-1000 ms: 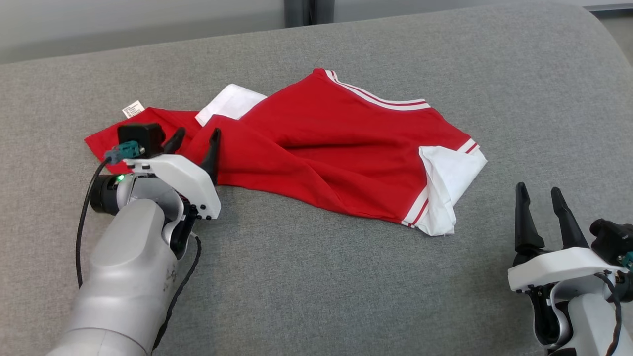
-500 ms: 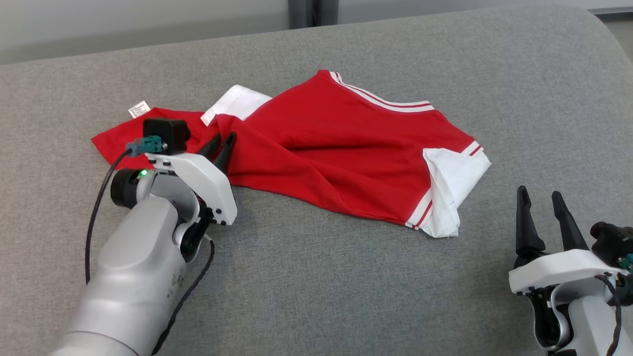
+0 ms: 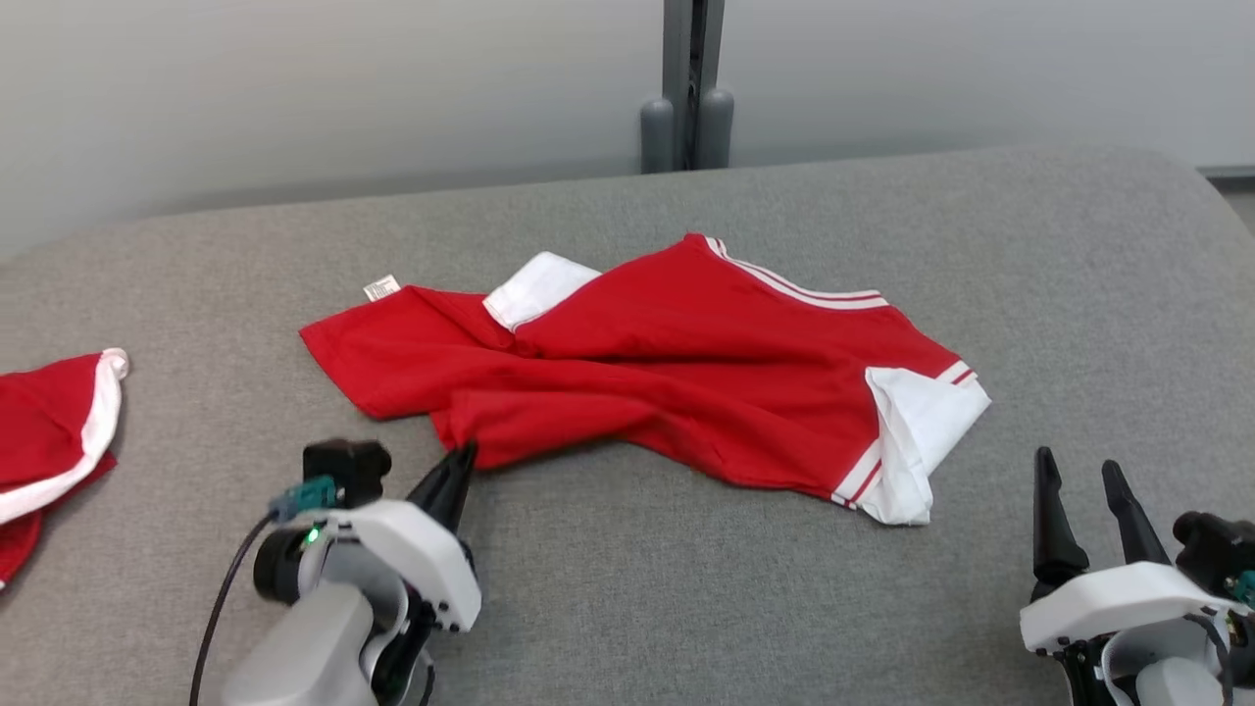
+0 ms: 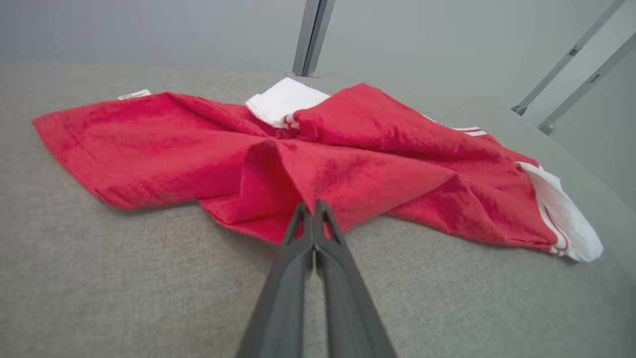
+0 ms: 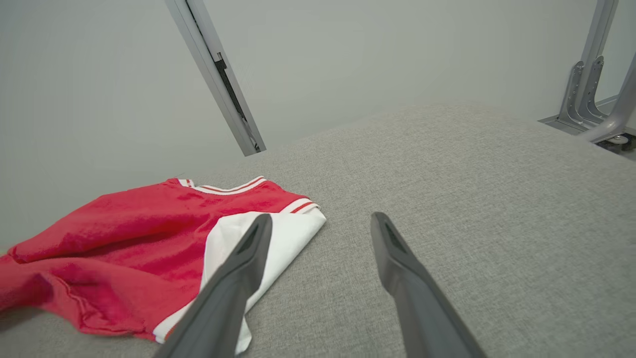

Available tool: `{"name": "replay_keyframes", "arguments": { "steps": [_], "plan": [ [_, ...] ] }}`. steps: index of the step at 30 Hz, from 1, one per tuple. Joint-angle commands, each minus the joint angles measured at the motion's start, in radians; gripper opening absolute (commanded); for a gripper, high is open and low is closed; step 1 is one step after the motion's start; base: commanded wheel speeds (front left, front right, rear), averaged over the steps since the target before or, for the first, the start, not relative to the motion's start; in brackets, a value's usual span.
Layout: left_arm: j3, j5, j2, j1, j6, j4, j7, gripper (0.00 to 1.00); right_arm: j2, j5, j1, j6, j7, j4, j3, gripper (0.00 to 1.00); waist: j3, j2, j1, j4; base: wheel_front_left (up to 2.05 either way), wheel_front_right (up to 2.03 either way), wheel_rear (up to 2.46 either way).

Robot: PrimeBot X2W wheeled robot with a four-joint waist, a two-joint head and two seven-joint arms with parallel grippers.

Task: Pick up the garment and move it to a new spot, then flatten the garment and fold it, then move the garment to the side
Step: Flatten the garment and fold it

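left arm (image 3: 314, 628): jaws pinched closed | right arm (image 3: 1128, 603): jaws spread, seemingly level

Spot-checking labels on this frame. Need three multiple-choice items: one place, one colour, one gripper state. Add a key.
1. Where does the left gripper meet the red cloth garment with white sleeves?
A. its near red edge
B. its right white sleeve
C. its far striped edge

2. What colour is the woven upholstered surface under the garment?
A. blue
B. grey
C. brown

3. How does the right gripper stand?
A. shut on the garment
B. shut on nothing
C. open, clear of the garment

Key:
1 A, the left wrist view shows the closed fingers pinching a red fold at the near edge.
2 B, grey weave shows all round the garment.
3 C, the head view shows its fingers apart and short of the garment.
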Motion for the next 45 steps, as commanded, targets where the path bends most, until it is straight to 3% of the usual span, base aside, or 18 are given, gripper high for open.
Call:
{"name": "replay_keyframes", "arguments": {
  "steps": [1,9,15,22,23,24,31,38,45],
  "plan": [
    [0.002,-0.013,0.008,0.039,-0.001,-0.009,-0.011,0.00,-0.007,-0.003,0.022,0.000,0.000,0.003,-0.008,1.00,-0.062,-0.0001,0.0000,0.034,0.00,0.00,0.00],
    [0.051,0.012,0.049,0.193,0.013,-0.050,-0.022,0.00,-0.007,0.005,0.073,0.000,0.000,0.002,-0.022,1.00,-0.116,-0.0001,0.0000,0.059,0.00,0.00,0.00],
    [0.178,0.079,0.076,0.328,0.087,-0.105,-0.022,0.00,-0.007,0.018,0.089,0.000,0.000,0.007,-0.002,1.00,-0.134,-0.0001,0.0000,0.037,0.00,0.00,0.00],
    [0.314,0.169,0.090,0.429,0.138,-0.209,-0.021,0.00,-0.007,0.023,0.090,0.000,0.000,0.006,0.006,1.00,-0.138,-0.0001,0.0000,0.027,0.00,0.00,0.00],
    [0.334,0.185,0.087,0.444,0.145,-0.221,-0.022,0.14,-0.007,0.023,0.091,0.000,0.000,0.005,0.008,1.00,-0.138,-0.0001,0.0000,0.028,0.00,0.00,0.00],
    [0.344,0.194,0.079,0.461,0.148,-0.220,-0.021,1.00,-0.007,0.022,0.090,0.000,0.000,0.003,0.014,1.00,-0.138,-0.0001,0.0000,0.029,0.00,0.00,0.00],
    [0.446,0.362,0.021,0.510,0.215,-0.340,-0.021,1.00,-0.006,0.005,0.064,0.000,0.000,0.002,0.069,1.00,-0.113,-0.0001,0.0000,0.065,0.00,0.00,0.00],
    [0.479,0.475,-0.046,0.500,0.161,-0.386,-0.021,1.00,-0.007,-0.009,-0.014,0.000,0.000,0.037,0.181,1.00,-0.068,-0.0001,0.0000,0.134,0.00,0.00,0.00],
    [0.505,0.522,-0.077,0.474,0.113,-0.370,-0.021,1.00,-0.009,-0.056,-0.148,0.000,0.000,0.217,0.252,1.00,-0.020,-0.0001,0.0000,0.212,0.00,0.00,0.00]
  ]
}}
